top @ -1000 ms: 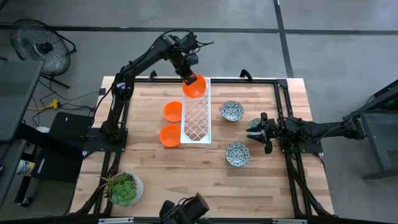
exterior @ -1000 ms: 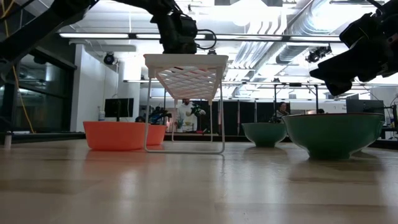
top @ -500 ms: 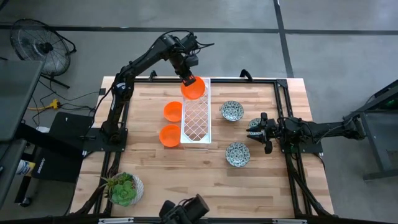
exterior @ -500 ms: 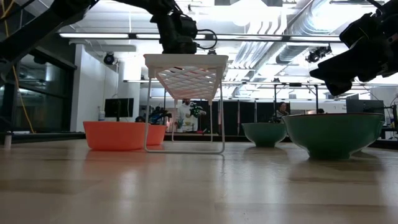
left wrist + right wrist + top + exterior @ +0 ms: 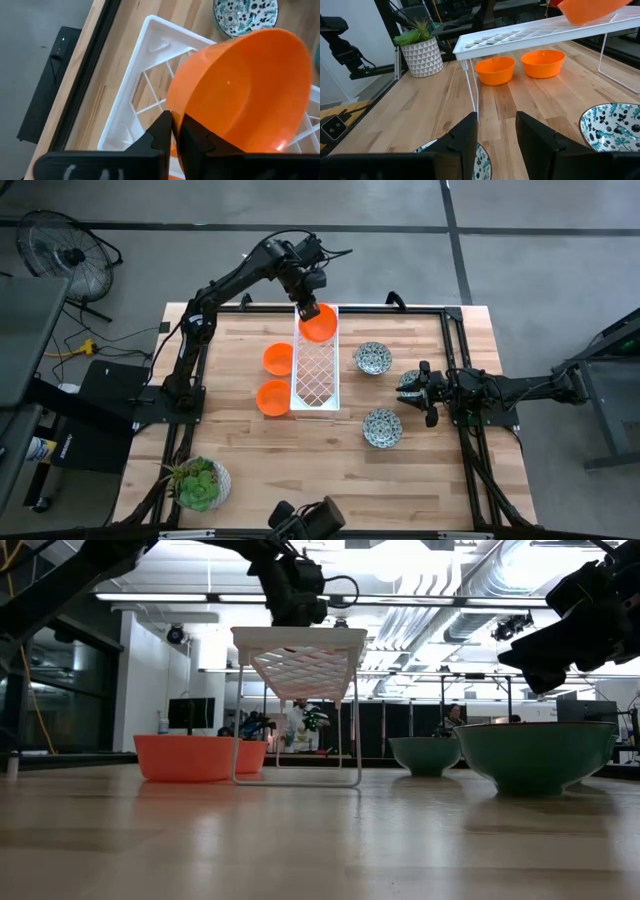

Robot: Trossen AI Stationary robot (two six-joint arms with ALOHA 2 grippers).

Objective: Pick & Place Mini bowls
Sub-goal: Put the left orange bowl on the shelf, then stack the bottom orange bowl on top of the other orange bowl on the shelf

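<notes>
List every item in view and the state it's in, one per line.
Left claw: pinching rim of orange bowl, tilted on white rack.
Right claw: open, empty, hovering over the rightmost of three patterned bowls.
Two orange bowls: upright beside rack.
Potted plant: upright, table corner.

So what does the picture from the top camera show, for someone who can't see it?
From above, the left pincer holds an orange bowl at the far end of a white lattice rack on a wooden table. Two more orange bowls sit left of the rack. The right pincer waits over the rightmost of three patterned bowls.
</notes>
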